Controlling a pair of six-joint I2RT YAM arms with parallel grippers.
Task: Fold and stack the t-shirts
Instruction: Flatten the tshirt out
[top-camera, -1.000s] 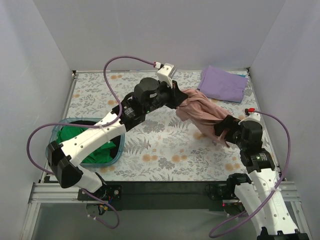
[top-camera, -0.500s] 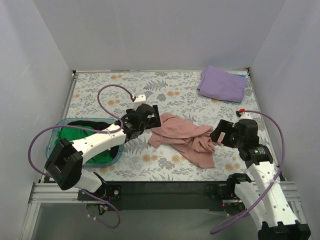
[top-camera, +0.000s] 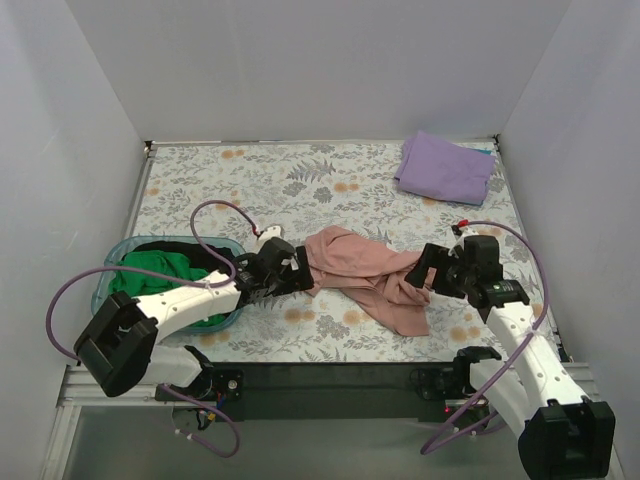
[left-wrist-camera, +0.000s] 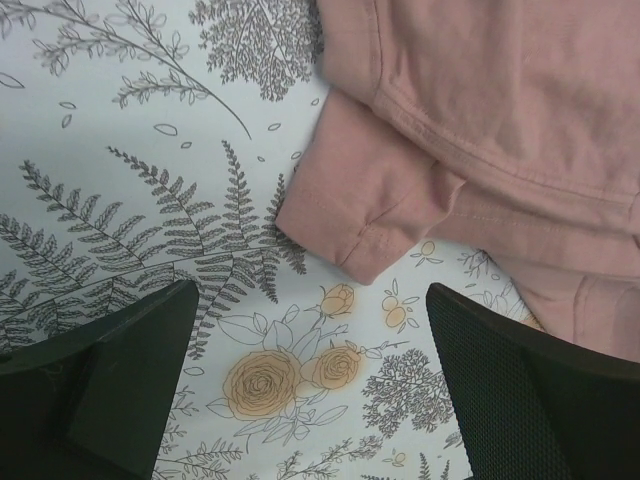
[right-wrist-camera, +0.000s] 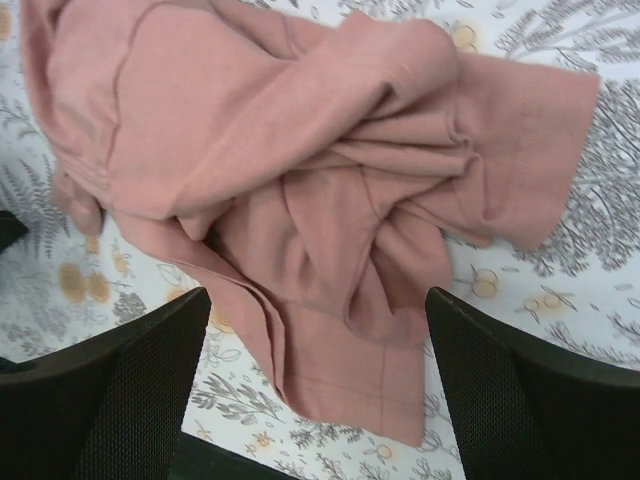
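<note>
A dusty-pink t-shirt (top-camera: 365, 272) lies crumpled on the floral table, near the front middle. My left gripper (top-camera: 292, 272) sits low at the shirt's left edge, open, and the left wrist view shows a pink sleeve hem (left-wrist-camera: 375, 235) just ahead of its empty fingers. My right gripper (top-camera: 428, 272) is open at the shirt's right side, its fingers apart over the bunched pink cloth (right-wrist-camera: 330, 230) without clamping it. A folded lavender-purple t-shirt (top-camera: 446, 168) rests at the back right corner. A bright green t-shirt (top-camera: 165, 280) fills the teal basket.
The teal plastic basket (top-camera: 104, 281) stands at the front left, next to the left arm, with dark cloth at its back. White walls enclose the table on three sides. A black rail runs along the near edge.
Both arms had the pink shirt lifted and stretched between them; it dropped onto the table. The left gripper opened and both arms came down to the shirt's sides.
</note>
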